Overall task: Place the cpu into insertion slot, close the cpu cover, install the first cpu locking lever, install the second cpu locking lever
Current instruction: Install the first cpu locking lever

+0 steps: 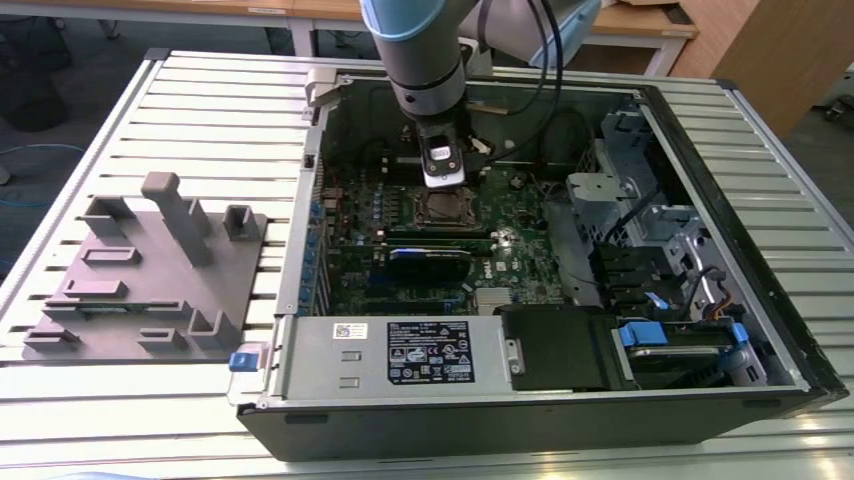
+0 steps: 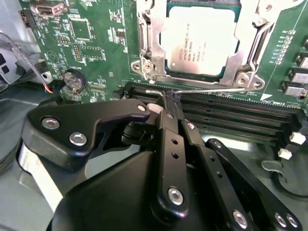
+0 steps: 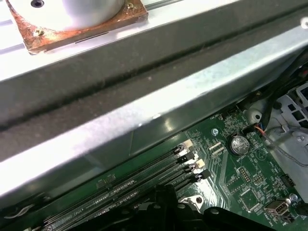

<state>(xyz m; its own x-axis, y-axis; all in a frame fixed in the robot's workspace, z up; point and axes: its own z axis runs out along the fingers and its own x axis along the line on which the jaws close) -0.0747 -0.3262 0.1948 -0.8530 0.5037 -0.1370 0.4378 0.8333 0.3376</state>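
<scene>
- The cpu (image 2: 201,41) lies in the slot (image 2: 159,72), pale face up, in the second wrist view; in the exterior view the socket sits on the motherboard (image 1: 400,265) inside the open case (image 1: 747,330), straight under the arm.
- The cover (image 2: 231,65) lies flat around the chip, its silvery frame framing the face on all sides that show.
- A thin lever (image 2: 211,90) runs along the socket's near edge, just beside the memory slots (image 2: 231,118); whether it is hooked under its catch I cannot tell. A second wire lever (image 2: 267,41) bends down one side of the frame.
- The pincer (image 2: 166,103) is just at that near lever, fingers drawn together to a narrow tip with nothing between them that I can see; it looks closed and empty, pressing or about to press the wire.
- Risk, as I judge it: the lever is a springy, slick wire, so a closed tip pushing on it could slide off and strike the memory slots or the board next to it.
- If the lever misses its hook it would spring up and the cover would not be clamped.
- Pressing too hard while the cover is not fully seated could load the chip unevenly.
- The coin cell (image 2: 73,81) and loose wires lie near, well off the tip's side.
</scene>
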